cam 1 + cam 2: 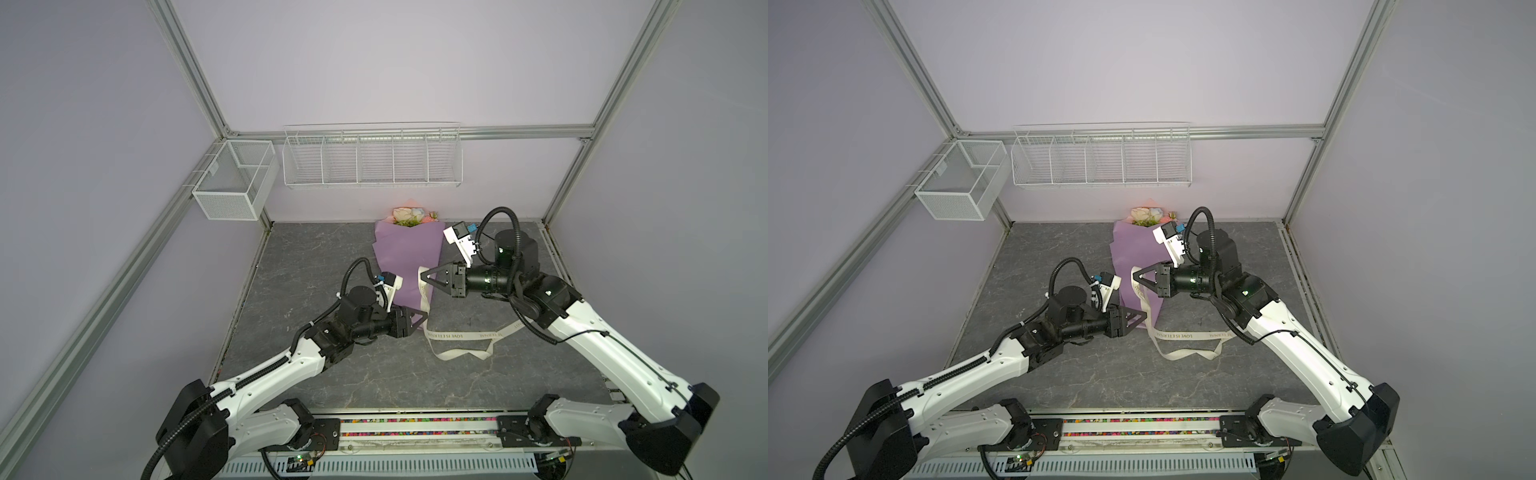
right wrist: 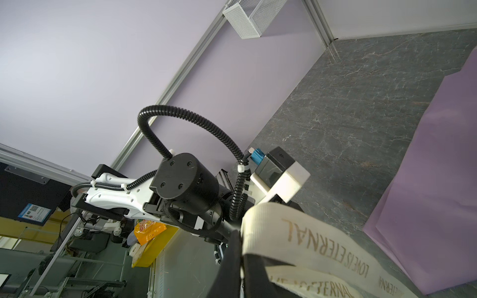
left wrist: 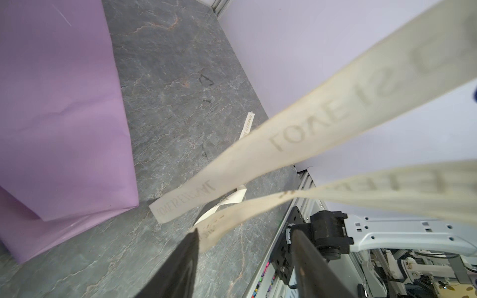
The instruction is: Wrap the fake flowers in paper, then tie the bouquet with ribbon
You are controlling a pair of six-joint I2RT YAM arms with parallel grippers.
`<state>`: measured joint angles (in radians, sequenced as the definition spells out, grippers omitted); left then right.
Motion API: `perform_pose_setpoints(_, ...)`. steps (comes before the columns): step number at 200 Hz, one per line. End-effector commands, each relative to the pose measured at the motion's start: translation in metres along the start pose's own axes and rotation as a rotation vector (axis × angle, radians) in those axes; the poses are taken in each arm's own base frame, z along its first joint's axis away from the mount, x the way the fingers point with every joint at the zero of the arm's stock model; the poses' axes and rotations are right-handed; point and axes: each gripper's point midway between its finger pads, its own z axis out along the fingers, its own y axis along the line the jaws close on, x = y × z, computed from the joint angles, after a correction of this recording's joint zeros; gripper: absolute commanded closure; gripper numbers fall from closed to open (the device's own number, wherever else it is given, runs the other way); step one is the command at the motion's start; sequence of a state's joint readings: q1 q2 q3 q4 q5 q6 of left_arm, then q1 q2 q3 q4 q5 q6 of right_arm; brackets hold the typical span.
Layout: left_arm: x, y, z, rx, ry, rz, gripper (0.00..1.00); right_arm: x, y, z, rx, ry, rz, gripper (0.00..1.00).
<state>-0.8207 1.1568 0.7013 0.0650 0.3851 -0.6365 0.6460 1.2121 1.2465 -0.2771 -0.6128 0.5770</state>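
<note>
- Your right gripper (image 1: pixel 420 276) is clamped tight on the ribbon (image 1: pixel 457 334) and holds a loop of it up beside the narrow end of the bouquet (image 1: pixel 409 216). Only the right wrist view shows the pinch close up, with the black fingers (image 2: pixel 227 265) shut on the cloth.
- Your left gripper (image 1: pixel 423 316) sits low at the wrap's bottom tip. The left wrist view shows its jaws partly apart with ribbon and table between them. One ribbon strand lies against one finger, and nothing is clamped.
- Your bouquet lies on the table (image 1: pixel 332 270) near the back wall, with its heads toward the wall and its narrow end between your two grippers. The pink, cream and pale-blue blooms show in both top views only. The wrist views catch just the paper (image 3: pixel 64 116).
- Writing: the ribbon reads "LOVE IS ETERNAL" in thin capitals, clearest in the right wrist view. In the left wrist view "LOVE IS" shows reversed through the cloth.
- Materials:
  - The ribbon is a flat cream woven band.
  - The paper is matte lilac, folded into a cone and lightly creased.
  - The table is grey with pale veins — stone-like.
  - A white mesh box (image 1: pixel 232 183) and a white wire rack (image 1: pixel 372 158) hang on the walls.
</note>
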Motion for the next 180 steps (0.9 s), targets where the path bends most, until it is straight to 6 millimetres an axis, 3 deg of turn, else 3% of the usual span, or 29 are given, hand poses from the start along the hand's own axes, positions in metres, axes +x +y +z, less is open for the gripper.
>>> perform_pose_setpoints(1, -0.021, -0.015, 0.005, 0.028, -0.047, 0.051, 0.51, -0.003, 0.005, -0.004, 0.0, -0.034, -0.012, 0.91)
perform_pose_setpoints(37, -0.017, -0.017, 0.02, 0.073, -0.024, 0.028, 0.59, -0.003, 0.0, -0.004, 0.023, -0.043, -0.005, 0.91)
perform_pose_setpoints(87, -0.01, -0.011, 0.018, 0.065, -0.028, 0.0, 1.0, 0.001, -0.024, -0.01, 0.142, -0.073, 0.021, 0.92)
perform_pose_setpoints(126, 0.004, -0.005, -0.007, 0.011, -0.015, -0.01, 1.0, 0.01, -0.068, -0.025, 0.369, -0.102, 0.071, 0.93)
perform_pose_setpoints(156, 0.017, -0.005, -0.038, -0.02, -0.004, -0.04, 1.0, 0.024, -0.07, -0.017, 0.33, -0.053, 0.094, 0.92)
perform_pose_setpoints(180, 0.018, -0.003, -0.069, -0.084, -0.045, -0.094, 1.0, 0.05, -0.067, 0.007, 0.221, 0.073, 0.162, 0.89)
